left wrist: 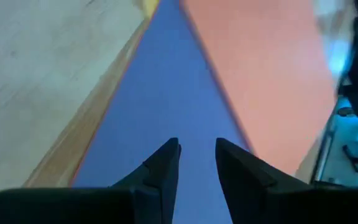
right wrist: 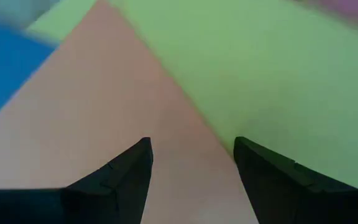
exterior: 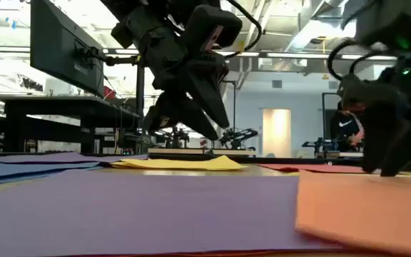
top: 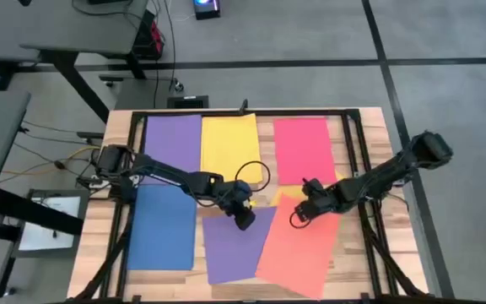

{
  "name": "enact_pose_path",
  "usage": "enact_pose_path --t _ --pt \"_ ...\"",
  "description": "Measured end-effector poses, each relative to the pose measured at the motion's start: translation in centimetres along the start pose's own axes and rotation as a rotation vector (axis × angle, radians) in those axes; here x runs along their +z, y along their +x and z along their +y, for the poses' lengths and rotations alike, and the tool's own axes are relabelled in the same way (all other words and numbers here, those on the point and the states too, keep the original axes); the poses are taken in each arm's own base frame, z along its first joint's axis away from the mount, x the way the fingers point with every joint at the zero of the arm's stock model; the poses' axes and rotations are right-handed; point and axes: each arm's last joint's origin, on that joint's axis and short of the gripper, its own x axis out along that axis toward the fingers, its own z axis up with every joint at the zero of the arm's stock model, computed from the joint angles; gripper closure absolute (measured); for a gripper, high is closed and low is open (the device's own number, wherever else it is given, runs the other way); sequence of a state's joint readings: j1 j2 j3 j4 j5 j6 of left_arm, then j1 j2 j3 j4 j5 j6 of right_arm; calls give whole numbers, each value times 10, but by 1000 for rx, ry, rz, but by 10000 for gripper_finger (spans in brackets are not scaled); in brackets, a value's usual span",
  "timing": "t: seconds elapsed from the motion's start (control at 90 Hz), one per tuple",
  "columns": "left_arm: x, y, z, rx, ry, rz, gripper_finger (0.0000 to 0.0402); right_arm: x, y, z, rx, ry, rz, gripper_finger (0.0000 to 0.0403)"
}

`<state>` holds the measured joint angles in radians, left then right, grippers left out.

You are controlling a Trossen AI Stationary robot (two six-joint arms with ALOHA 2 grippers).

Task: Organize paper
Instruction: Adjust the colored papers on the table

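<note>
Seven coloured sheets of paper lie flat on the wooden table. A purple sheet (top: 173,139), a yellow sheet (top: 230,148) and a red-pink sheet (top: 304,150) form the far row. A blue sheet (top: 163,226), a second purple sheet (top: 233,247) and a tilted orange-coral sheet (top: 298,247) form the near row. The orange sheet's edge overlaps the near purple one. My left gripper (top: 245,221) (left wrist: 197,149) hovers over the near purple sheet's far edge, open by a narrow gap. My right gripper (top: 296,218) (right wrist: 191,149) stands open, low over the orange sheet's far corner. My left gripper touches nothing; in the low view its fingertips (exterior: 222,137) end above the table. My right gripper points slanting down at the orange sheet's far corner (right wrist: 185,106) with nothing between its fingers. Whether its fingertips (exterior: 385,170) touch the sheet, I cannot tell.
A black metal frame (top: 354,152) borders the table top and carries both arms. Bare wood (top: 264,152) shows in strips between the sheets. Part of a second yellow sheet (top: 283,195) peeks out beside the orange sheet's far corner. People and desks stand in the room behind.
</note>
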<state>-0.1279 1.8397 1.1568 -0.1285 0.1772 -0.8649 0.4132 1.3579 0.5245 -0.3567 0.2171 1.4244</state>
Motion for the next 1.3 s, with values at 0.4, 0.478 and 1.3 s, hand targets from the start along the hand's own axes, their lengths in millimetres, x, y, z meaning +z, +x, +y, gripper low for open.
enact_pose_path --t 0.4,0.478,1.3 --pt "11 -3 -2 -60 66 -24 311 -14 -13 33 333 82 31 184" --pt "17 -5 -6 -74 101 -42 311 -10 -23 39 368 20 9 184" --pt "20 95 -54 -52 48 26 311 -28 -17 -16 -192 197 64 185"
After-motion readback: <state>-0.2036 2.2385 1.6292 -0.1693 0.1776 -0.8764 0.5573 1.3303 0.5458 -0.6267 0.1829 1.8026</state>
